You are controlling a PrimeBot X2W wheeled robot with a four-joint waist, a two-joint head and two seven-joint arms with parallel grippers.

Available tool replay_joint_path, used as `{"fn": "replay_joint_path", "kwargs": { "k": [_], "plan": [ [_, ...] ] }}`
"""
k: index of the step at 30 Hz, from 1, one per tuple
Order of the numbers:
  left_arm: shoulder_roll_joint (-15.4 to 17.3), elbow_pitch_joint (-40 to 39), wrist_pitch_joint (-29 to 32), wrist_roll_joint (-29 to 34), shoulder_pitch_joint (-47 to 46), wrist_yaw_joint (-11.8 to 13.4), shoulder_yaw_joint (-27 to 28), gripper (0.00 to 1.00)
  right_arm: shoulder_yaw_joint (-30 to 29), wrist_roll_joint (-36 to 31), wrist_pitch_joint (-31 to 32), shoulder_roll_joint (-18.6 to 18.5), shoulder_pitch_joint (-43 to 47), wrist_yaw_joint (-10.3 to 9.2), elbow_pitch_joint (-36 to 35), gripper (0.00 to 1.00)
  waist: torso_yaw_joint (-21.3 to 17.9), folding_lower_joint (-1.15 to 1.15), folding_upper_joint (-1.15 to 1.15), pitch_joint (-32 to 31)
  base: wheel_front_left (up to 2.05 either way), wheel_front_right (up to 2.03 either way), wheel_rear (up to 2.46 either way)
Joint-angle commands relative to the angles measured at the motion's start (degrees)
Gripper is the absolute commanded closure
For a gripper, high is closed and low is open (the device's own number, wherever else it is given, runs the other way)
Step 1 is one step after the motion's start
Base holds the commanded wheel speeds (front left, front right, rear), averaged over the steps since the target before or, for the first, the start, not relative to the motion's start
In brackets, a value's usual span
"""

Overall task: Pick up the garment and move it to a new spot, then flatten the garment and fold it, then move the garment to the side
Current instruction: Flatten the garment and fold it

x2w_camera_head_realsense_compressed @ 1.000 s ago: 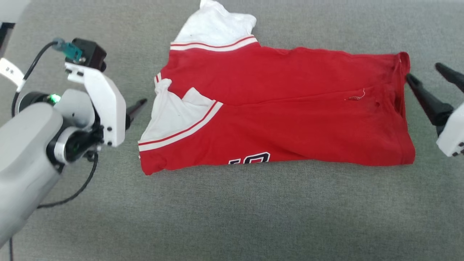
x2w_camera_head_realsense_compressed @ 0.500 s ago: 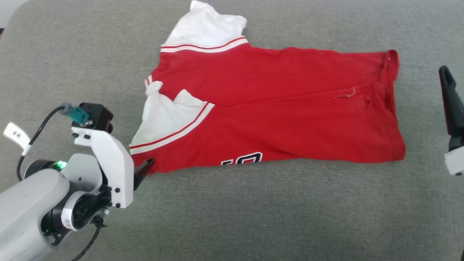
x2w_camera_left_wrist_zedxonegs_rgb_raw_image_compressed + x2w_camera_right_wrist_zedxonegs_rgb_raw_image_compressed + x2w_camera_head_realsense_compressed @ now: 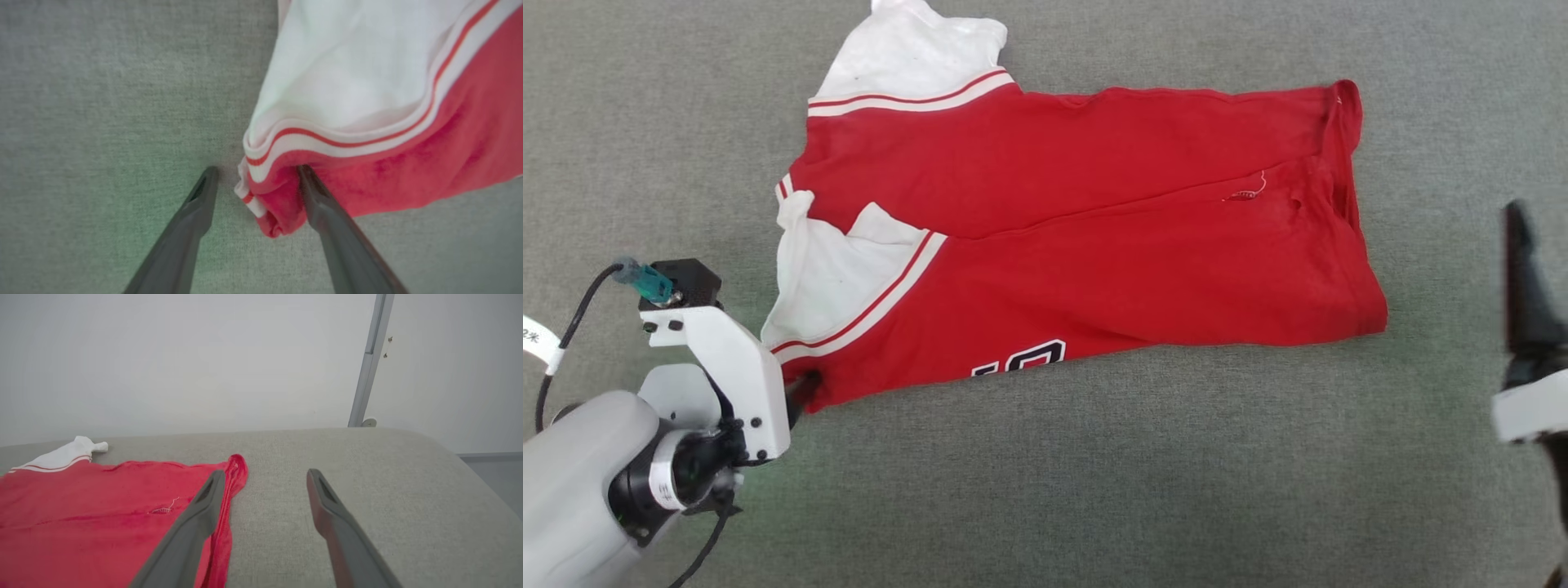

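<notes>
Left gripper (image 3: 256, 169) has advanced to a corner of the garment (image 3: 1094, 237), jaws apart and straddling it for pickup; right gripper (image 3: 265, 473) hangs apart, near it.

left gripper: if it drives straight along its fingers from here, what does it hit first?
The garment: its bunched red corner with stripe trim lies between the open fingers of the left gripper, one finger touching the fabric. Behind it probably the grey cushion, though depth is unclear.
</notes>
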Motion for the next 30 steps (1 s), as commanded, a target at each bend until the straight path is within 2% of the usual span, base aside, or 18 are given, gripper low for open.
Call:
{"fn": "replay_joint_path", "kwargs": {
  "k": [1,2,3,7,8,11,19,26,27,28,30],
  "plan": [
    [-1.5,2.6,1.3,0.1,1.3,-0.8,-1.6,0.0,1.5,1.3,1.9,-0.1,1.2,-0.02,0.7,0.0,-0.3,0.0,-0.01,0.2,0.0,0.0,0.0],
    [-1.9,3.3,1.7,0.3,1.2,-1.4,-2.2,0.54,2.4,1.8,3.2,-0.7,1.6,-0.02,1.1,0.0,-0.4,0.0,-0.01,0.2,0.0,0.0,0.0],
    [-2.4,3.9,1.8,0.2,1.0,-2.1,-2.2,1.0,3.0,2.3,4.5,-1.1,1.9,-0.02,1.5,0.0,-0.4,0.0,-0.01,0.2,0.0,0.0,0.0],
    [-3.8,5.7,1.6,1.0,-0.2,-4.4,-2.5,1.0,5.9,5.2,10.4,-2.7,1.9,-0.01,3.2,0.0,0.1,0.0,-0.01,0.2,0.0,0.0,0.0],
    [-3.8,5.7,1.6,1.0,-0.2,-4.4,-2.5,1.0,5.9,5.2,10.4,-2.7,1.9,-0.01,3.2,0.0,0.1,0.0,-0.01,0.2,0.0,0.0,0.0],
    [-5.0,6.7,1.6,1.7,-1.3,-5.5,-2.9,1.0,7.6,6.7,16.0,-3.6,1.3,-0.02,4.9,0.0,0.9,0.0,-0.01,0.2,0.0,0.0,0.0],
    [-7.5,7.7,1.4,2.7,-3.9,-7.4,-3.3,1.0,9.2,7.0,28.2,-6.0,-2.7,-0.02,10.0,0.0,3.5,0.0,-0.01,0.7,0.0,0.0,0.0],
    [-9.2,8.5,1.0,3.5,-5.6,-8.4,-3.2,1.0,13.8,5.1,38.1,-7.8,-6.9,-0.01,17.1,0.0,4.8,0.0,-0.01,1.6,0.0,0.0,0.0],
    [-9.3,8.7,0.8,3.6,-5.8,-8.5,-3.1,1.0,15.4,5.0,39.5,-8.3,-7.5,-0.01,17.9,0.6,5.0,0.0,-0.01,1.8,0.0,0.0,0.0],
    [-9.4,8.9,0.6,3.6,-5.9,-8.6,-3.0,1.0,16.2,5.6,40.1,-8.4,-8.0,-0.01,18.4,1.0,5.0,0.0,-0.01,1.9,0.0,0.0,0.0],
    [-9.5,9.4,0.4,3.7,-6.0,-8.9,-2.9,1.0,16.7,6.0,41.4,-9.3,-9.0,-0.01,19.4,1.0,5.2,0.0,-0.01,2.0,0.0,0.0,0.0]
  ]
}}
